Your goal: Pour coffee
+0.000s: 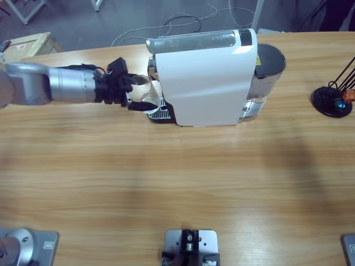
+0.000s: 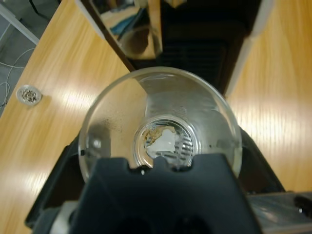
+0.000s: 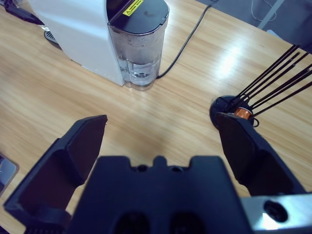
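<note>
My left gripper point(image 2: 161, 163) clamps the glass point(image 2: 161, 122) (coffee point(image 2: 155, 134) barely there); I keep it level. Right gripper point(image 3: 163, 141) gapes idle.

Open worktop point(image 1: 177, 183) across the whole near half, from 3 through 6 to 9 o'clock. Blocked at 12 by the white coffee machine point(image 1: 202, 77), left tool point(image 1: 135, 92) and glass point(image 1: 140, 88) tight against its spout end. Black capsule stand point(image 1: 331, 101) at 2 o'clock.

Even bright overhead light; soft shadows fall on the table point(image 1: 166, 183) below the coffee machine point(image 1: 202, 77), with glare on its top. In the left wrist view the left hand point(image 2: 158, 195) is blurred, glass point(image 2: 161, 126) rim glinting; table beyond the right hand point(image 3: 161, 161) shows white glare patches.
</note>
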`<action>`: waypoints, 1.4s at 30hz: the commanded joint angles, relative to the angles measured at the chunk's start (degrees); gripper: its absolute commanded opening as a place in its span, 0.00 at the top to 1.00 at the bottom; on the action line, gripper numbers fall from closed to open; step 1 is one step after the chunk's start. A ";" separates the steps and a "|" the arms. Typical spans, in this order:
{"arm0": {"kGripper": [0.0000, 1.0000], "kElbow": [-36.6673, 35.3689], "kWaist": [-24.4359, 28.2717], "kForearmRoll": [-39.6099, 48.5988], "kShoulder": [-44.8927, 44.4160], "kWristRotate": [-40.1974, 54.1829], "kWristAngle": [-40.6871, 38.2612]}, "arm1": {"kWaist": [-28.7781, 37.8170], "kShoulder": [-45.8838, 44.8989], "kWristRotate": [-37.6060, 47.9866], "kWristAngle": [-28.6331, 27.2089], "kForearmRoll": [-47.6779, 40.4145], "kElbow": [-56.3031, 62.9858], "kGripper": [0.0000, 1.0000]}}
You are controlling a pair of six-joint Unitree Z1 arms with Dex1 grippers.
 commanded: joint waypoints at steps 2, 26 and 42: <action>1.00 -3.39 -3.41 6.18 3.50 -0.49 2.88 | -1.74 2.22 -0.59 0.94 -2.35 2.26 0.00; 0.02 3.99 5.34 6.99 -6.56 -3.00 -8.42 | -2.02 3.15 -0.68 1.56 -3.31 1.89 0.00; 0.00 15.05 -2.06 28.48 -48.08 -42.97 23.91 | -10.26 32.33 0.55 4.21 16.01 -40.80 0.74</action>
